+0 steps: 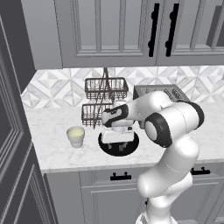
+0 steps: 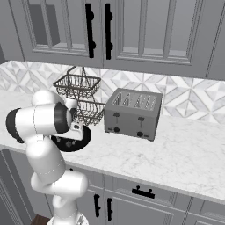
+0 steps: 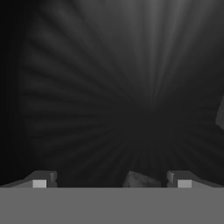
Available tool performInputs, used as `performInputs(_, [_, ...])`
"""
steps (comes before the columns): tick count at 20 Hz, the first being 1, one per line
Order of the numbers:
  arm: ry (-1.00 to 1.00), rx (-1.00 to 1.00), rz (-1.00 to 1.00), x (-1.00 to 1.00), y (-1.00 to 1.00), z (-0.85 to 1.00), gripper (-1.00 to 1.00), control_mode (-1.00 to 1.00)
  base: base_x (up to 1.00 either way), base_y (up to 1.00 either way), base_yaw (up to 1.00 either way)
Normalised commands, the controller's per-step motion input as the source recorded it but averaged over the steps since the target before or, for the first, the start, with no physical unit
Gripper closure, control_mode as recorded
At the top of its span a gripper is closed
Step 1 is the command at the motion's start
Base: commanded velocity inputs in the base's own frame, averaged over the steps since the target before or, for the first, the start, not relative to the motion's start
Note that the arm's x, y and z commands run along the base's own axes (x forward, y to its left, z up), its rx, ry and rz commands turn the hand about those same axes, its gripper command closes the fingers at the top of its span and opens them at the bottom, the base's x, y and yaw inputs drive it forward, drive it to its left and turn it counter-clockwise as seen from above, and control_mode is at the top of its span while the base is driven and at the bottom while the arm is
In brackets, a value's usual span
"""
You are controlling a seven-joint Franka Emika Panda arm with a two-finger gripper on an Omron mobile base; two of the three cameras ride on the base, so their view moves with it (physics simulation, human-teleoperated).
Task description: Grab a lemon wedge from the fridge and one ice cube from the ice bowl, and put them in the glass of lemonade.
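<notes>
Hand view: ice bowl (image 3: 109, 109) under tool (image 3: 111, 181)

Pincer (image 3: 112, 181) down — jaws wide apart

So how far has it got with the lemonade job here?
Nothing looks finished: the cup of pale yellow drink stands on the counter with no wedge or ice cube visible in it. In hand is the ice step: the open gripper is down inside the black bowl, a pale ice cube between its fingertips, not yet gripped. Left: lifting the ice into the cup, then fetching the lemon wedge.
</notes>
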Motion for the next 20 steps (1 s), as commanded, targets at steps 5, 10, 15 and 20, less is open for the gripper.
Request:
performInputs(5, [-0.02,0.00,0.00,0.04,-0.01,0.00,-1.00,-1.00,0.00,0.00,0.00])
performInputs(10, [-0.07,0.00,0.00,0.00,0.00,0.00,-1.00,-1.00,0.00,0.00,0.00])
performInputs(15, [-0.05,0.00,0.00,0.00,0.00,0.00,-1.00,-1.00,0.00,0.00,0.00])
performInputs(20, [0.00,0.00,-0.01,-0.01,-0.06,-0.03,-1.00,-1.00,0.00,0.00,0.00])
